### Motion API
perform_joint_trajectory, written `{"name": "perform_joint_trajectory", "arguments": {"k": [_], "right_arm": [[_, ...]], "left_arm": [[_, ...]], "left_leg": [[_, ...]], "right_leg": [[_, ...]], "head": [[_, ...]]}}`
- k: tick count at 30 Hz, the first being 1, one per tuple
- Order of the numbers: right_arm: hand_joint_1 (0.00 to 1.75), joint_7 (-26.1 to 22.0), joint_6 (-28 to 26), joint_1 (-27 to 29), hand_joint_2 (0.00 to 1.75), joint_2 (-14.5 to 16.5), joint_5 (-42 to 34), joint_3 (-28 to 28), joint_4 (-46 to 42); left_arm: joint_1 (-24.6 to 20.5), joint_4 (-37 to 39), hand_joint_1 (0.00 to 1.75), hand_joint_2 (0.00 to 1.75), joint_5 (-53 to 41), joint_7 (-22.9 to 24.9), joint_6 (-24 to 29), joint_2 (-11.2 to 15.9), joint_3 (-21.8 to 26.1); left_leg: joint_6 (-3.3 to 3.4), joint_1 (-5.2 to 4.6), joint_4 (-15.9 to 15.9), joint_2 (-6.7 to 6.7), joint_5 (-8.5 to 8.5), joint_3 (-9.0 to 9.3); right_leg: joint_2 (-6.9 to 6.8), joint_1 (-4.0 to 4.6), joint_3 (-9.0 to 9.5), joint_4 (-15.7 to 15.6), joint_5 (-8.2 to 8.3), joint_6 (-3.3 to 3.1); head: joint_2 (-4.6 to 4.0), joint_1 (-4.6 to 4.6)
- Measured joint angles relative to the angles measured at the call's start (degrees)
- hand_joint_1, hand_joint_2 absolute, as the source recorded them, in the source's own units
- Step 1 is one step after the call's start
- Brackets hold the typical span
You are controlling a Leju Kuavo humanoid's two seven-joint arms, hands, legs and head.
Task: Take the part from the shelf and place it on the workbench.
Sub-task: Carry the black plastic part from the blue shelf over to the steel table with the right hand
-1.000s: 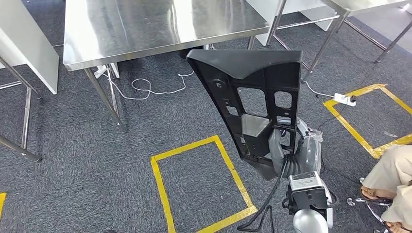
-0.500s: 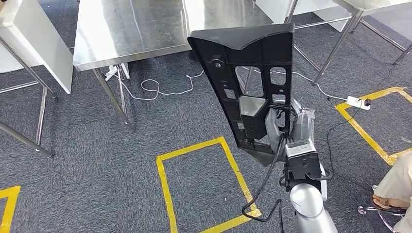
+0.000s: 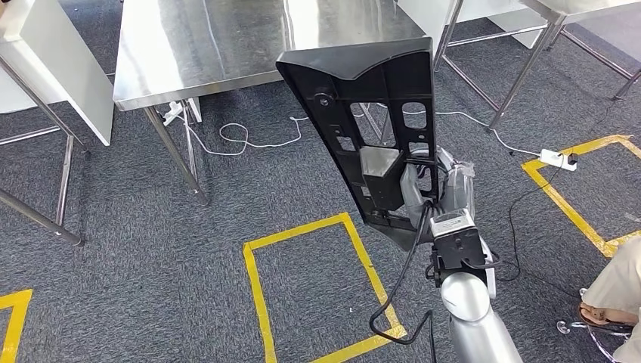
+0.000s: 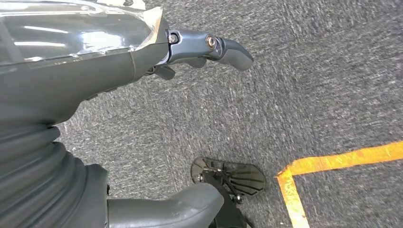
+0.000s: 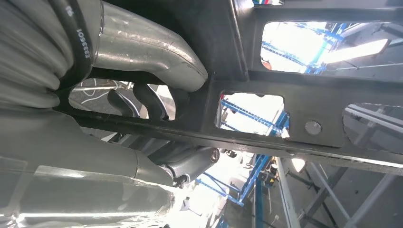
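The part [image 3: 378,113] is a tall black plastic panel with several cut-outs, held upright above the carpet. My right hand [image 3: 427,193] grips it low down from behind, its fingers through an opening. The panel's top edge overlaps the near edge of the steel workbench [image 3: 212,45] in the head view. In the right wrist view the thumb [image 5: 157,52] presses on the part [image 5: 294,95]. My left hand [image 4: 142,61] hangs over the carpet with its fingers [image 4: 228,47] and thumb [image 4: 180,206] apart, holding nothing.
The workbench leg [image 3: 178,155] and a white cable [image 3: 242,140] are on the floor ahead. A yellow tape square [image 3: 257,302] marks the carpet. A power strip [image 3: 555,159] lies right. A person's leg [image 3: 616,283] is at the lower right. Another table [image 3: 45,68] stands left.
The camera shifted at first. My right arm has carried the part a little left, toward the workbench edge.
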Motion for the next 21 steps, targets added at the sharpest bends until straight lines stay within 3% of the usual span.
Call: {"name": "perform_joint_trajectory", "arguments": {"k": [7,11,13,15,17,18,20,21], "right_arm": [[1.75,-0.52,-0.54,0.31,1.75,-0.04,0.00,0.45,0.67],[1.75,-0.76,-0.74,0.56,1.75,-0.13,0.01,0.65,0.68],[1.75,-0.82,-0.91,0.54,1.75,-0.24,0.09,0.71,0.67],[1.75,-0.78,-1.02,0.68,1.75,-0.39,0.33,0.83,0.67],[1.75,-0.60,-1.13,1.14,1.75,-0.57,0.64,1.02,0.67],[1.75,-0.45,-1.17,1.37,1.75,-0.64,0.81,1.10,0.67],[1.75,-0.17,-1.23,1.60,1.75,-0.75,1.24,1.24,0.64],[1.75,-0.02,-1.25,1.66,1.75,-0.78,1.47,1.32,0.63]], "left_arm": [[-0.06,0.00,0.00,1.75,0.00,-0.59,-1.15,0.28,0.00],[-0.06,0.02,0.00,1.75,0.04,-0.71,-1.47,0.34,0.00],[-0.06,0.04,0.00,1.75,0.06,-0.73,-1.61,0.26,0.01],[-0.06,0.04,0.00,1.75,0.06,-0.72,-1.70,0.22,0.02],[-0.01,0.07,0.00,1.75,0.05,-0.69,-1.79,0.14,0.02],[0.04,0.09,0.00,1.75,0.04,-0.67,-1.82,0.08,0.02],[0.11,0.13,0.00,1.75,0.04,-0.63,-1.87,-0.08,0.02],[0.11,0.13,0.00,1.75,0.04,-0.61,-1.87,-0.12,0.02]], "left_leg": [[0.64,-0.33,0.49,0.00,-0.47,-0.29],[1.80,-0.28,-0.56,-0.02,-0.44,0.48],[2.14,0.11,-1.09,0.03,-0.28,1.31],[2.17,0.32,-1.14,0.12,-0.28,1.43],[1.94,0.50,-1.10,0.10,-0.40,1.44],[1.68,0.68,-1.05,0.05,-0.50,1.52],[0.83,1.17,-0.80,-0.07,-0.86,1.79],[0.28,1.34,-0.60,-0.12,-1.10,1.89]], "right_leg": [[0.00,-0.51,0.02,-0.14,-0.01,0.12],[0.05,-0.26,0.16,1.03,0.49,1.08],[0.03,-0.25,-1.52,4.33,-1.39,0.97],[0.01,-0.46,-5.01,11.04,-4.48,0.66],[0.00,-0.87,-7.58,15.54,-6.00,1.30],[-0.01,-1.19,-7.38,14.78,-5.44,2.09],[-0.02,-1.99,-4.14,7.54,-2.22,3.96],[0.00,-2.08,-2.55,3.87,-1.23,4.24]], "head": [[0.00,-0.03],[0.00,0.01],[0.00,0.10],[0.00,0.16],[0.00,0.18],[0.00,0.17],[0.00,0.21],[0.00,0.30]]}}
